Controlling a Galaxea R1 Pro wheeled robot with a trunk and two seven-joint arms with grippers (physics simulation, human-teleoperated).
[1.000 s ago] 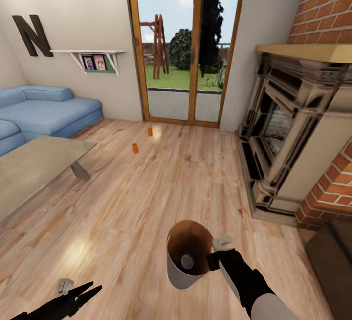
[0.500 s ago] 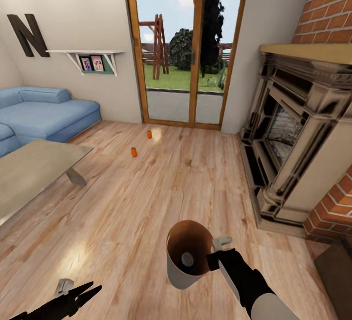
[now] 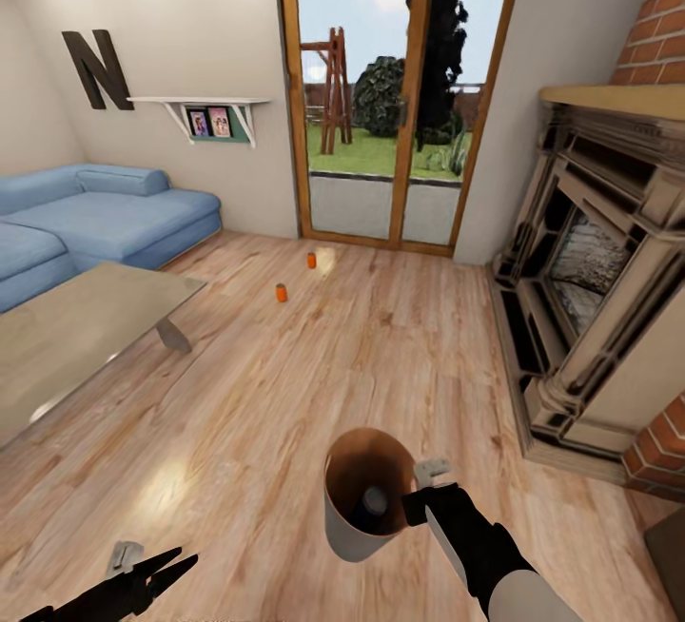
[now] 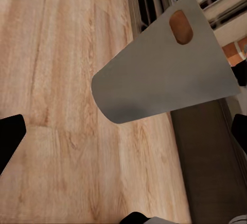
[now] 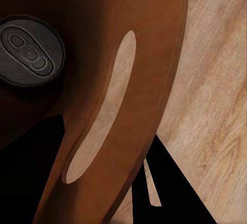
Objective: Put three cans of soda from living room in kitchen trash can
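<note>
The wood floor (image 3: 314,384) of the living room ran pale reddish-brown, its planks leading toward the glass garden doors. Two orange soda cans (image 3: 281,293) stood upright on it, apart from each other, the farther one (image 3: 311,261) just before the doors. A low coffee table (image 3: 76,332) rested on it, the blue sofa (image 3: 114,223) beyond, the fireplace (image 3: 599,289) opposite.
</note>
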